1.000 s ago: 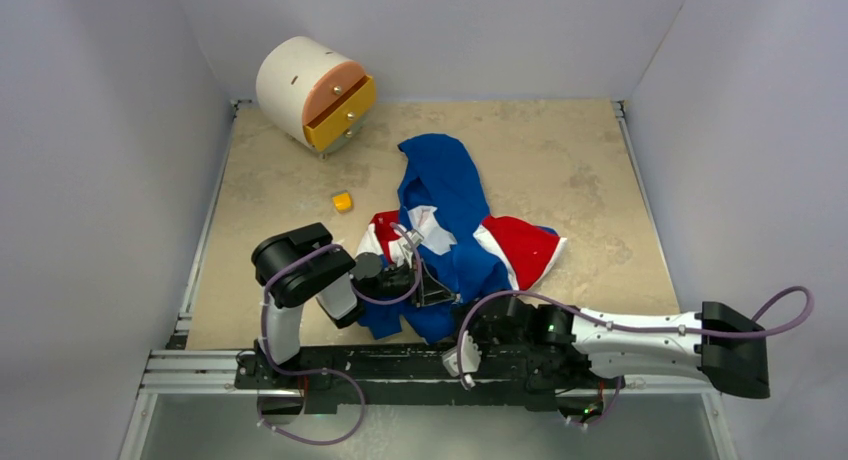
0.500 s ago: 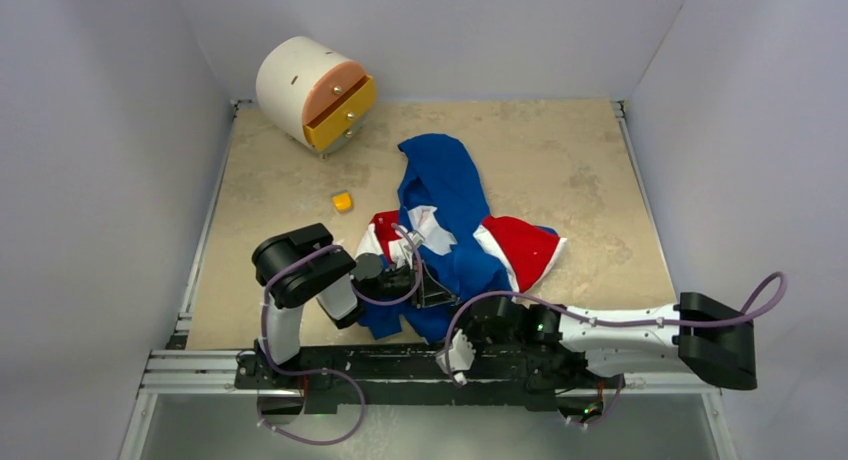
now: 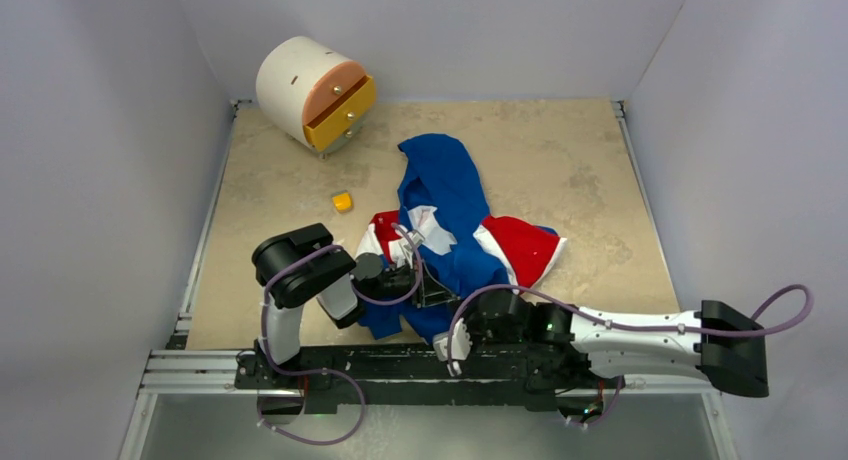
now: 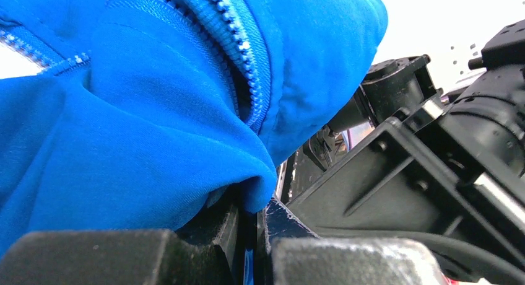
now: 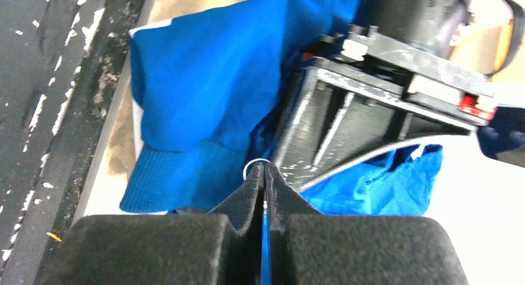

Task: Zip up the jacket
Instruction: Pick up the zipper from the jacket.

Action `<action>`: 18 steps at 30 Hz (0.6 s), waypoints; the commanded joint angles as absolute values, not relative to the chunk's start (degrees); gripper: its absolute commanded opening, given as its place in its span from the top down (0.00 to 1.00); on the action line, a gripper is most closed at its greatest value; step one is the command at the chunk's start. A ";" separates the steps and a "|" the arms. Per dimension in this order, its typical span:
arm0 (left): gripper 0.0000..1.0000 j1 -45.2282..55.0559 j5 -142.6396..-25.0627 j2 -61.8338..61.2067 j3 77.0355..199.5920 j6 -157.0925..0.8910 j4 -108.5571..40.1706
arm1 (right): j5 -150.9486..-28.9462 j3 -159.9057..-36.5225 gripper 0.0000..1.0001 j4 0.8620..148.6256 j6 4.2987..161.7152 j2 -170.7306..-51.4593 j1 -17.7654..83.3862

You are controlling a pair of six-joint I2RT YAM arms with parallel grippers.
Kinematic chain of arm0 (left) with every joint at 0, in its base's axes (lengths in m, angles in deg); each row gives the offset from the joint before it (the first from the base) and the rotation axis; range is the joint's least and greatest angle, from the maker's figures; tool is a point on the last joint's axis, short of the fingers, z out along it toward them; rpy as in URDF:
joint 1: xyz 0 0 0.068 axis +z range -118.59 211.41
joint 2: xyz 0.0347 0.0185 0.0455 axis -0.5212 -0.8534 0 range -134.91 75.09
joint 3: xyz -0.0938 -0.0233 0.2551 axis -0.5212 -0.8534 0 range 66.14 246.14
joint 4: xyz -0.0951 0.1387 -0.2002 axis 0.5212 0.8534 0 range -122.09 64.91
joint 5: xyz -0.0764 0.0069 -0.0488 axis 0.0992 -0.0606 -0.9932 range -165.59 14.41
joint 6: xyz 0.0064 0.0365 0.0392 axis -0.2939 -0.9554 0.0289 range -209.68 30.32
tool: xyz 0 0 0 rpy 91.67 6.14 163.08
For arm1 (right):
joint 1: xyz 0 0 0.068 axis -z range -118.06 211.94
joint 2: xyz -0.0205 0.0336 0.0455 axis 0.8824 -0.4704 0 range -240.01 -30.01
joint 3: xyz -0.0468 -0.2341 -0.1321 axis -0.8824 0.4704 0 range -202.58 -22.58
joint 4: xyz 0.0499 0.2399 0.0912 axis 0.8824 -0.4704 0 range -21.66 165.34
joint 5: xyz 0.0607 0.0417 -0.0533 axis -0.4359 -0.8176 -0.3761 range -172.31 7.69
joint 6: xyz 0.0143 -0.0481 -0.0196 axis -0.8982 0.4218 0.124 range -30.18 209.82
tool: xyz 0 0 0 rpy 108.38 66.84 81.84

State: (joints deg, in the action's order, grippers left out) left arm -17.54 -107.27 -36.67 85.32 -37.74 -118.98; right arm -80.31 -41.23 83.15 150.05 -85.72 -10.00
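The jacket [image 3: 450, 225], royal blue with white and red panels, lies crumpled mid-table, its near hem at the arms. My left gripper [image 3: 431, 286] is shut on a fold of that blue fabric; in the left wrist view the fold [image 4: 124, 124] bulges over the closed jaws [image 4: 255, 206], and a line of zipper teeth [image 4: 240, 40] runs just above. My right gripper [image 3: 449, 346] sits low at the hem, close beside the left one. In the right wrist view its pads [image 5: 264, 171] are pressed together on a small metal zipper-pull ring [image 5: 254, 163], with blue cloth [image 5: 204, 93] behind.
A white round drawer unit [image 3: 310, 88] with a yellow drawer stands at the back left. A small yellow block [image 3: 343, 201] lies left of the jacket. The black base rail [image 3: 400, 365] runs along the near edge. Grey walls close in on both sides.
My right gripper has closed on the zipper-pull ring and shifted a little up and away from the near edge. The left gripper and the jacket have not moved.
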 commanded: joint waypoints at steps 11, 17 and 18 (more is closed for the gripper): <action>1.00 -18.16 -108.11 -37.54 85.74 -36.69 -130.95 | -76.31 -42.91 1.00 82.89 144.09 -79.88 -9.63; 1.00 -18.16 -108.19 -37.69 85.74 -36.44 -130.90 | -80.34 -43.52 0.80 76.11 146.54 -78.27 -9.69; 1.00 -18.16 -108.20 -37.73 85.74 -36.42 -130.93 | -81.06 -43.53 0.78 74.17 148.00 -78.07 -9.66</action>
